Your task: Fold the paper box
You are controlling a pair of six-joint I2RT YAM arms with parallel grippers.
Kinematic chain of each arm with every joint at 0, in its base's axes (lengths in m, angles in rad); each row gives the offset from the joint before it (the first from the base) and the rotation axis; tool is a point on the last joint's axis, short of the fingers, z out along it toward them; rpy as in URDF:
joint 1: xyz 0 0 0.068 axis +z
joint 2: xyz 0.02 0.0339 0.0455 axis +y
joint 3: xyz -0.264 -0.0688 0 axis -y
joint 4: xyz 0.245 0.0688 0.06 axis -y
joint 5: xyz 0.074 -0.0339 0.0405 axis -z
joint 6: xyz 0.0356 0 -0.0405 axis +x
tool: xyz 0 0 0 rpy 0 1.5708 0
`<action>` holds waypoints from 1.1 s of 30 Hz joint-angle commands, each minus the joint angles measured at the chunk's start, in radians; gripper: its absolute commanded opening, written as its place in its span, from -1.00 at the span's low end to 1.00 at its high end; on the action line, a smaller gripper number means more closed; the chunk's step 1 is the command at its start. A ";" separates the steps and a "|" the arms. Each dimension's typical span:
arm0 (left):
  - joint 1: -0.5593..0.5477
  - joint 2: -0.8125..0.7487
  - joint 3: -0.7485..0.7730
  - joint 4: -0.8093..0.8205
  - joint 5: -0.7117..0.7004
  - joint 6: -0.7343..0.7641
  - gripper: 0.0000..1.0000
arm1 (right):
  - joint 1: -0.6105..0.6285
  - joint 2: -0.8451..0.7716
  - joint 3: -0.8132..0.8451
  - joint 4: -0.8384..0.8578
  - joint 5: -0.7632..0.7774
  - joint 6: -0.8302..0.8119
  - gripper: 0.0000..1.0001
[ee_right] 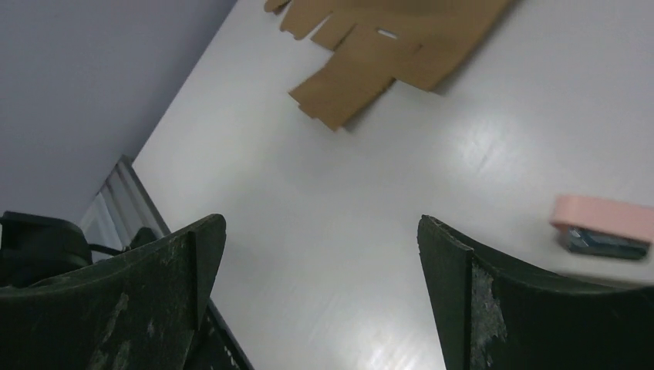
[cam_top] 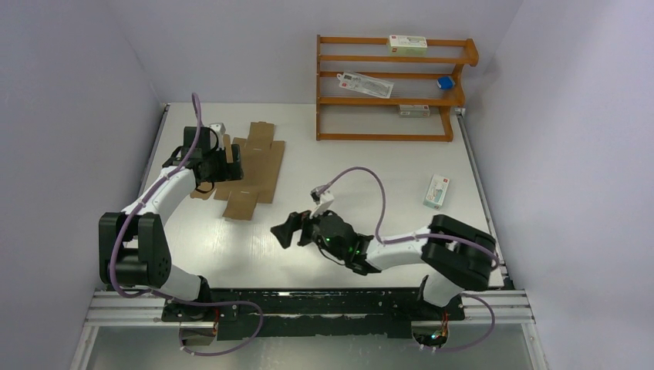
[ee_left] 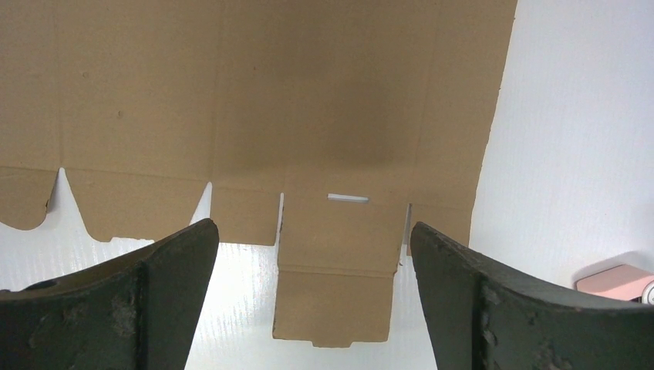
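Your left pincer [ee_left: 312,231] hangs wide open and empty over the paper box [ee_left: 270,92], which lies flat and unfolded on the tabletop [ee_left: 571,154]. From above, the sheet's long axis runs roughly 12 to 6 o'clock, with this pincer at its 9 o'clock edge. Your right pincer [cam_top: 289,229], also spread and empty, is well apart, the box at its 11 o'clock. Both wrist views show the slot [ee_left: 348,198] in the tab flap; only the top view gives the whole outline

The left arm [cam_top: 166,191] and right arm [cam_top: 397,250] wear white shells over black joints, trailed by mauve cables [cam_top: 362,169]. Their dark fingers [ee_left: 154,301] are scuffed grey.
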 commanded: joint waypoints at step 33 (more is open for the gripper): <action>0.002 -0.007 -0.016 0.029 0.096 -0.004 1.00 | -0.460 0.237 -0.080 0.093 0.327 0.253 1.00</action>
